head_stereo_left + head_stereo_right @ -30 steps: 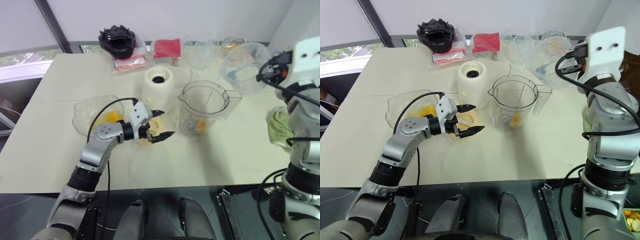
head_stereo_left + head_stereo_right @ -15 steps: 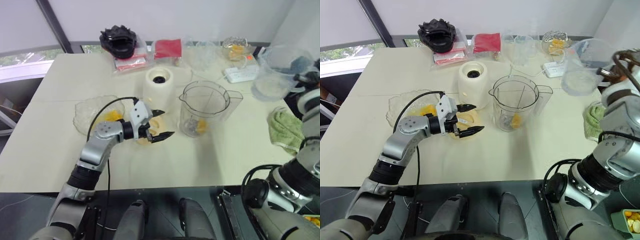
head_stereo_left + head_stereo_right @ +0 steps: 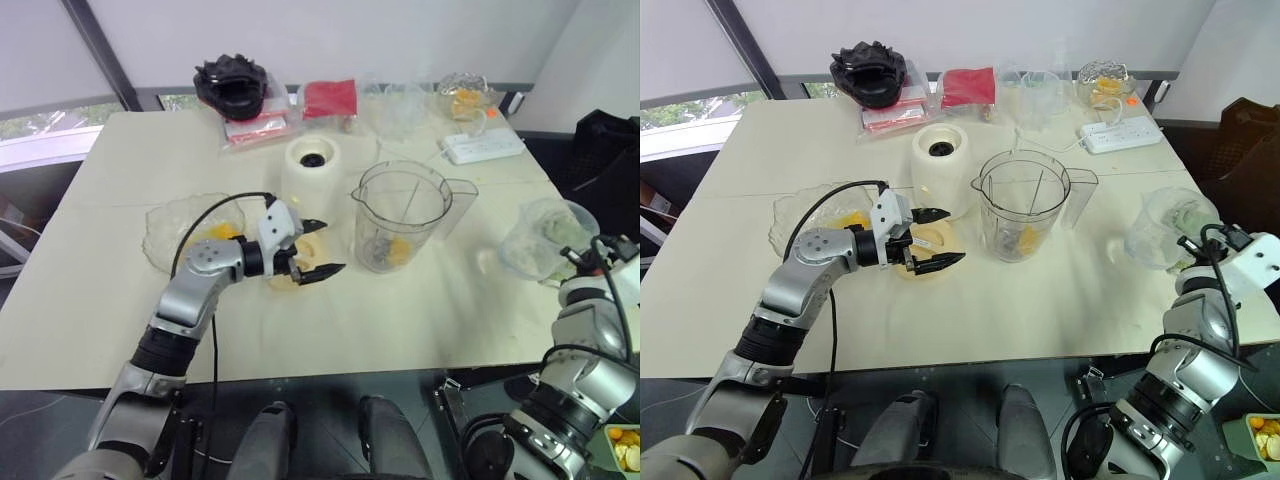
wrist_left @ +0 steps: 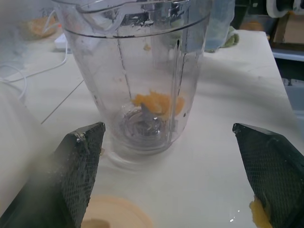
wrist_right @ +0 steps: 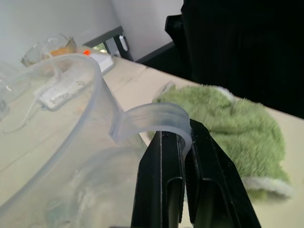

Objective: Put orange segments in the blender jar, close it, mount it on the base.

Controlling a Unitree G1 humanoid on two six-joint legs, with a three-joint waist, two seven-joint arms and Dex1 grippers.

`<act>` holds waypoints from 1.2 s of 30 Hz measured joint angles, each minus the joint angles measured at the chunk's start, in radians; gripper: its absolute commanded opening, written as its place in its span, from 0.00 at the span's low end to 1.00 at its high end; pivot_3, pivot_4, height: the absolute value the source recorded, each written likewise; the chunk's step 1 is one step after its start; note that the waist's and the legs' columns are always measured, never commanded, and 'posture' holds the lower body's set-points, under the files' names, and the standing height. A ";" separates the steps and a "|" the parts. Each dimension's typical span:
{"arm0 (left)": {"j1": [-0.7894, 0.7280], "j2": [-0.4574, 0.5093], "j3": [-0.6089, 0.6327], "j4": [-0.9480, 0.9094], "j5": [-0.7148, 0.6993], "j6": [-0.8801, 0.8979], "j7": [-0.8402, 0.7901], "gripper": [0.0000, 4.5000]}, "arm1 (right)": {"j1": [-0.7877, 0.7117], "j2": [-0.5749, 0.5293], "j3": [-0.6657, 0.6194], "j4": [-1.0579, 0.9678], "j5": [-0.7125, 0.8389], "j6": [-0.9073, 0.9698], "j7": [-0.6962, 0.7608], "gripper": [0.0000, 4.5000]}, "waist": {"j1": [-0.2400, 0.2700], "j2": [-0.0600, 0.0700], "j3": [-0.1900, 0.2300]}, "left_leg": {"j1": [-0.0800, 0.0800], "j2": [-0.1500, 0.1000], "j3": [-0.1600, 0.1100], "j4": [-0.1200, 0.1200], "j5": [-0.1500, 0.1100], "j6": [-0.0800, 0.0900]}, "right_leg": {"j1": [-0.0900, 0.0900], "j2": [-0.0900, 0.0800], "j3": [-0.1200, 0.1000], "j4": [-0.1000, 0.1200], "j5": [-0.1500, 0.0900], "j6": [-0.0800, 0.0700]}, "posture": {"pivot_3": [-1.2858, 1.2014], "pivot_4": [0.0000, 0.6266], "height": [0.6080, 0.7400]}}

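The clear blender jar (image 3: 405, 215) stands upright mid-table, with orange segments (image 4: 156, 102) lying by its blades. Behind it to the left is the cream-white base (image 3: 313, 170). My left gripper (image 3: 330, 247) is open with nothing between its fingers; it points at the jar from the left and hovers over a flat pale-yellow lid (image 3: 925, 240). More orange segments (image 3: 220, 232) lie in a shallow clear bowl (image 3: 165, 235) to the left. At the table's right edge my right gripper (image 5: 183, 137) is shut on the curved handle tab of a clear plastic container (image 3: 535, 240).
A green cloth (image 5: 228, 123) lies under the right gripper. Along the back edge are a black object (image 3: 235, 85), a red packet (image 3: 330, 97), clear cups (image 3: 395, 105), a small bowl of fruit (image 3: 462, 95) and a white power strip (image 3: 483, 146). A scrap of orange (image 4: 259, 213) sticks to a finger of my left gripper.
My right arm has come down and out to the right, carrying the clear container from high over the back right to low at the table's right edge. The left arm has stayed put.
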 measured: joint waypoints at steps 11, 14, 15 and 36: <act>0.000 0.018 0.001 -0.019 0.000 0.010 0.003 1.00 | 0.001 -0.028 0.106 0.300 -0.009 -0.295 -0.041 0.01 | 0.001 0.000 0.000 | 0.000 0.000 0.000 0.000 0.000 0.000 | 0.000 0.000 0.000 0.000 0.000 0.000 | 0.52 0.24 1.00; 0.001 0.019 0.001 -0.026 0.000 0.014 0.006 1.00 | 0.000 -0.042 0.128 0.341 -0.009 -0.343 -0.054 0.01 | -0.001 0.000 0.000 | 0.000 0.000 0.000 0.000 0.000 0.000 | 0.000 0.000 0.000 0.000 0.000 0.000 | 0.52 0.24 1.00; 0.001 0.019 0.001 -0.029 0.000 0.015 0.007 1.00 | 0.000 -0.047 0.131 0.349 -0.009 -0.350 -0.057 0.01 | -0.001 0.000 0.000 | 0.000 0.000 0.000 0.000 0.000 0.000 | 0.000 0.000 0.000 0.000 0.000 0.000 | 0.52 0.24 1.00; 0.011 0.018 0.000 -0.059 0.000 0.034 0.019 1.00 | 0.347 -0.028 0.283 -0.006 0.039 -0.202 -0.065 0.77 | 0.004 0.000 0.000 | 0.000 0.000 0.000 0.000 0.000 0.000 | 0.000 0.000 0.001 0.000 0.000 0.000 | 0.52 0.24 1.00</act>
